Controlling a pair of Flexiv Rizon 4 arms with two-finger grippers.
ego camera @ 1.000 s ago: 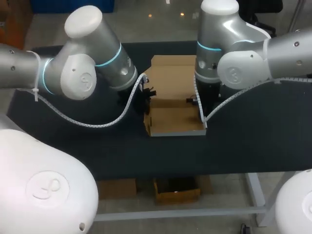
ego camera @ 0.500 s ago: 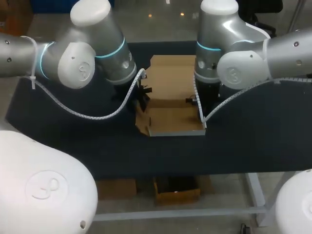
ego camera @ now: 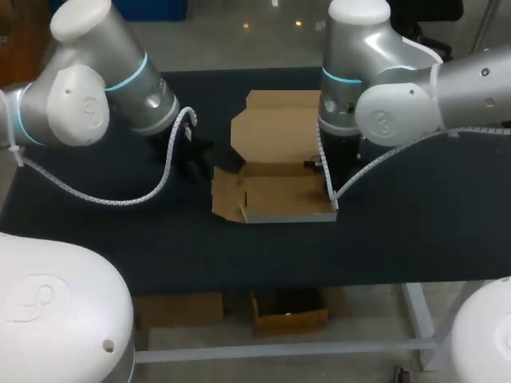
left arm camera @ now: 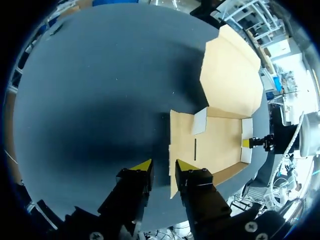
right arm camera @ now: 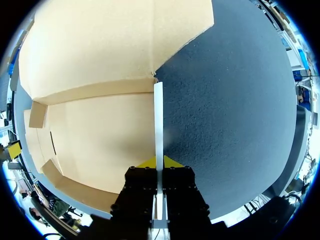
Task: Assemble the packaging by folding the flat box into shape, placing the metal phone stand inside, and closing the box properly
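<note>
Since pulling the left gripper away leftward, jaws slightly apart and empty, leaves the left flap of the box splayed outward on the table. Keeps the right gripper clamped on the right wall. Lies mid-table, long axis near-to-far, lid raised toward the far edge.

Dim overhead light; soft shadow on table; box possibly glaring.

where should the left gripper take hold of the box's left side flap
Probably its free outer edge, near the middle, coming in from the outer side. The left side flap splays outward toward the open left gripper, so its fingers can straddle the thin card. The right gripper pins the opposite wall.
</note>
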